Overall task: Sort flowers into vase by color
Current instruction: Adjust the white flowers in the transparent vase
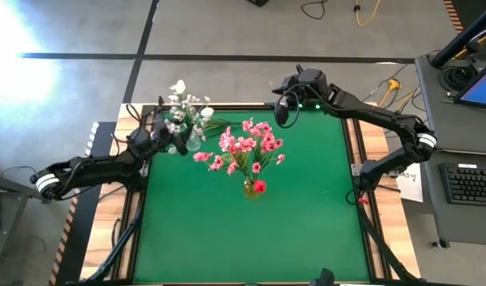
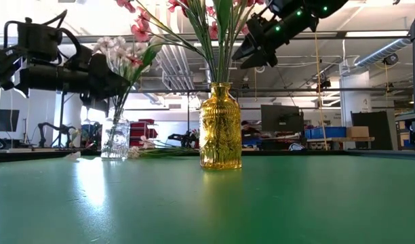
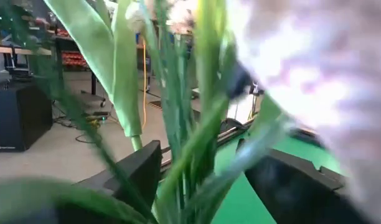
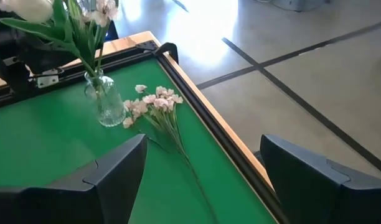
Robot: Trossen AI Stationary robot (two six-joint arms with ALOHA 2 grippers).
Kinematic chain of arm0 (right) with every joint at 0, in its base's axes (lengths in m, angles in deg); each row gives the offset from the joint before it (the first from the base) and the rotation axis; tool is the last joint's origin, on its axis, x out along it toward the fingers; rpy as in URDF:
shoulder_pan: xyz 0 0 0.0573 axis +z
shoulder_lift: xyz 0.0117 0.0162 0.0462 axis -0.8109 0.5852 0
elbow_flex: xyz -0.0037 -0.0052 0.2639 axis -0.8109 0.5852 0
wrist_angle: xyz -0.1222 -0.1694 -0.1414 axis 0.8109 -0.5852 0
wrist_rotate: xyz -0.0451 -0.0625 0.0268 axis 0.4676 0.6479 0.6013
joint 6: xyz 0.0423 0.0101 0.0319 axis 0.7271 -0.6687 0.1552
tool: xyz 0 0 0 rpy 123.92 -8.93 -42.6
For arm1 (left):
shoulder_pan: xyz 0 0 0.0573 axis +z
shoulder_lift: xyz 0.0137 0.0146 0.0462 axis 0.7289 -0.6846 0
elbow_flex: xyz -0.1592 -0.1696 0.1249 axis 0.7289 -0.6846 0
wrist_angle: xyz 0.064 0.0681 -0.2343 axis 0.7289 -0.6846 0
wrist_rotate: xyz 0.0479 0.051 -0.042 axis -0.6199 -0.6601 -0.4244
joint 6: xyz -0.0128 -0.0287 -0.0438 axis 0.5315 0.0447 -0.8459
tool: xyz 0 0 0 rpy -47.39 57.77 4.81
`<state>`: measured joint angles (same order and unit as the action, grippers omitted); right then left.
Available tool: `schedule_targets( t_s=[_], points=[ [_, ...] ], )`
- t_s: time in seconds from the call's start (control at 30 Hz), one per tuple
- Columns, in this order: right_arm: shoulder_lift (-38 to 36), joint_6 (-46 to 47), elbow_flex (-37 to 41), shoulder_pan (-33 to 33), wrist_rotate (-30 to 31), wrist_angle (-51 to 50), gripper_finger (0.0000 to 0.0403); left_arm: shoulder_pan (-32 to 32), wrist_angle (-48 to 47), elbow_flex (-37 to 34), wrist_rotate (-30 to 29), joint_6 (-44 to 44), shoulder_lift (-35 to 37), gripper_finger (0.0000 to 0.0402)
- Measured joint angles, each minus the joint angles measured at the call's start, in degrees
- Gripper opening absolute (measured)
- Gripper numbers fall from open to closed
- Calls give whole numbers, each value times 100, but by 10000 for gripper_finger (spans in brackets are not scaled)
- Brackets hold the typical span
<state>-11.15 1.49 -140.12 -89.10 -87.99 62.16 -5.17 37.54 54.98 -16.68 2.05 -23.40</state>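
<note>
The yellow glass vase point(image 2: 220, 127) stands near the middle of the green counter point(image 1: 306, 214) and serves as the landmark here. It holds the pink blossom sprays point(image 1: 247, 147) on long green stems, with a red tulip point(image 1: 260, 187) up high with them.

Toward the counter's far left corner from that vase stands a small clear glass vase point(image 4: 108, 99), holding white tulips point(image 1: 179, 87) and pale blossoms with broad green leaves. The left claw point(image 1: 177, 141) is just beside this clear vase, at the height of the stems; its fingers point(image 3: 134, 171) stand apart with the green stems and leaves between them, not clamped on them.

One small white blossom spray point(image 4: 154, 104) lies flat on the counter beside the clear vase, between it and the counter's far edge, its thin stem running along that edge.

The right claw point(image 1: 283, 111) hangs above the counter beyond the yellow vase, near the far edge, fingers point(image 4: 116, 171) spread wide and empty, pointed toward the lying spray.
</note>
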Motion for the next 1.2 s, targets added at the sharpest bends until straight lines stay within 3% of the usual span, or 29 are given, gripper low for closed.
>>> schedule_targets(
  t_s=[0.6, 1.2],
  points=[
    [0, 18, 248, 0, 2, 47, 309, 0, -1269, -4, 13, -57, 679, 271],
    [0, 70, 248, 0, 4, 169, 316, 0, -1665, -4, 122, -351, 1563, 271]
  ],
)
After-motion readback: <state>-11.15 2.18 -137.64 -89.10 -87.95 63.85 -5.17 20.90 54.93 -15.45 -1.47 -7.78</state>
